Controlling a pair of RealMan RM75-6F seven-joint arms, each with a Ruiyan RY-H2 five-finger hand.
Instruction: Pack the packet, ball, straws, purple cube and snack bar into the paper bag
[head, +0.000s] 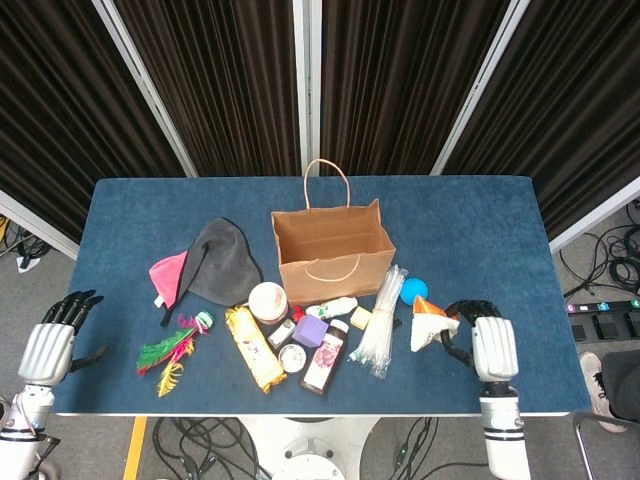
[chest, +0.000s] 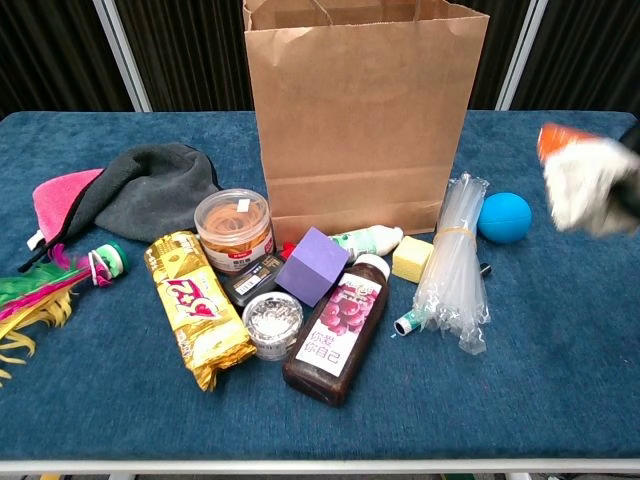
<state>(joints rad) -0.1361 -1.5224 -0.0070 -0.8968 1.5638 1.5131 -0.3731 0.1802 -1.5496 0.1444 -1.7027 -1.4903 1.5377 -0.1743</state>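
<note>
Packet gripped in right hand, lifted clear of bench, blurred in chest view near right edge. Orange-and-white, crumpled, hanging off the fingertips toward the bag side. Left hand low beside the bench's left edge, fingers loosely extended, holding nothing.

Paper bag upright at bench centre, mouth open, nothing visible inside from head view. Ball on the bench just beside the straws, between bag and lifted packet. Purple cube in the clutter in front of the bag, touching a dark juice bottle. Snack bar lying left of the cube, gold wrapper. All four apparently not yet packed.

Step in hand, by the look of it: first item picked, carry to bag beginning. Next move calls for raising the packet above the bag rim, travelling left and away over the ball and straws, then releasing over the open mouth. Risk: loose grip on limp wrapper, or knocking the light bag's wall or handle on approach.
</note>
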